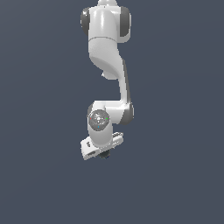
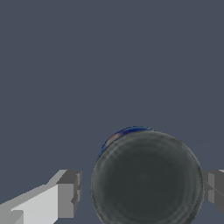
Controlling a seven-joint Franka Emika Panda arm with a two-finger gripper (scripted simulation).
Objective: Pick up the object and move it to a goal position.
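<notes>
The dark grey round end of a can fills the space between my two grey fingertips in the wrist view. A blue and reddish rim (image 2: 127, 132) shows just behind its edge. One fingertip (image 2: 69, 192) stands a narrow gap away from the can. The other fingertip (image 2: 214, 190) is at the can's edge. My gripper (image 2: 142, 190) is open around the can. In the exterior view the white gripper (image 1: 101, 148) points down, and only a small dark part of the can (image 1: 104, 155) shows under it.
A plain dark grey-blue floor (image 1: 175, 183) lies all around. The white arm (image 1: 107, 61) reaches down from the top of the exterior view.
</notes>
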